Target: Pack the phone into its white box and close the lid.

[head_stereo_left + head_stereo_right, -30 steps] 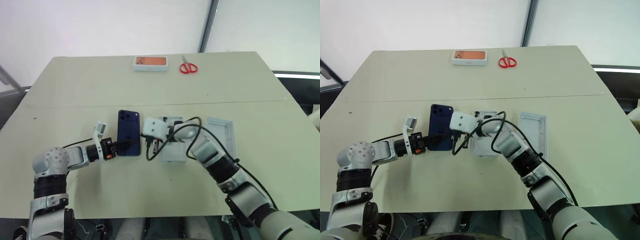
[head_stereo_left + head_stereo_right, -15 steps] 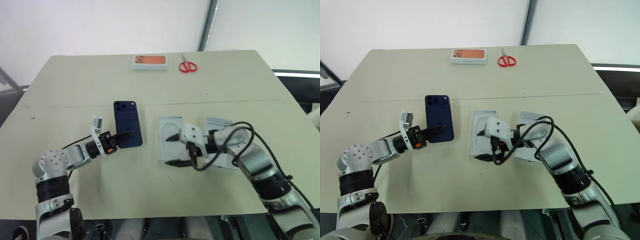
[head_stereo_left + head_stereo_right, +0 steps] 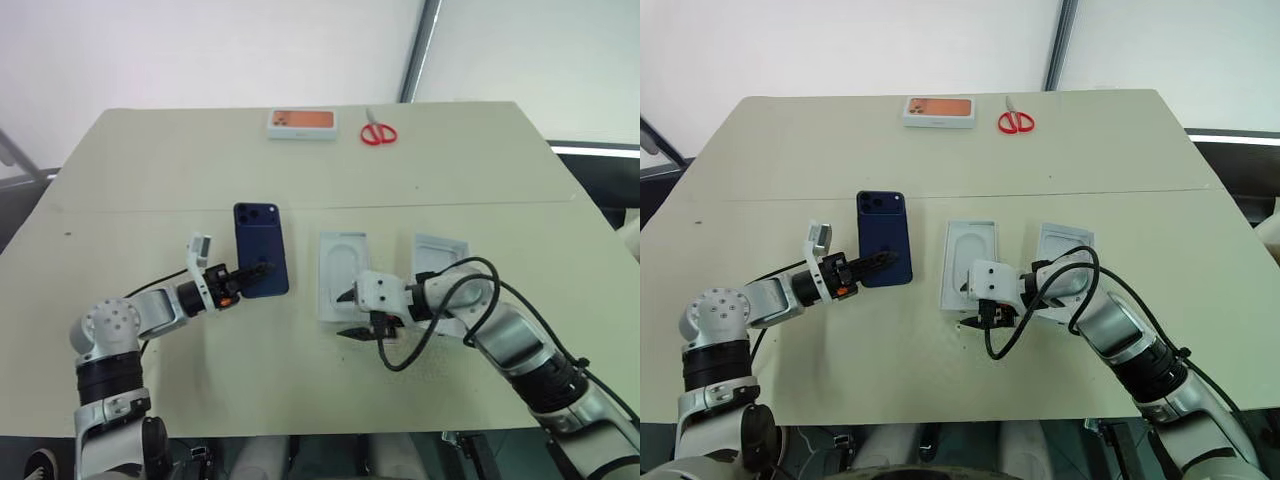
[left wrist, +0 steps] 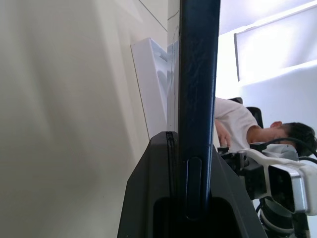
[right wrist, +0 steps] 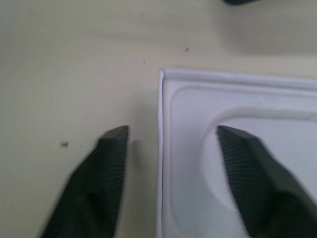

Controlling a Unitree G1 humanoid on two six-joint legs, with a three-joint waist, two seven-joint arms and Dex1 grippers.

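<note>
The left arm reaches level toward 2 o'clock, its left tool (image 3: 252,272) clamped tight on the left edge of the phone (image 3: 261,249), held just above the worktop (image 3: 160,170). The right arm bends in toward 9 o'clock, its right tool (image 5: 173,148) partly spread, holding nothing, straddling the near left corner of the white box (image 3: 343,274). The lid (image 3: 441,260) lies just right. The left wrist view shows the phone edge-on between the fingers (image 4: 148,188).

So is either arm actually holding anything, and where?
The left pincer grips the phone by its left edge. The right pincer, open, straddles the box rim, holding nothing.
</note>
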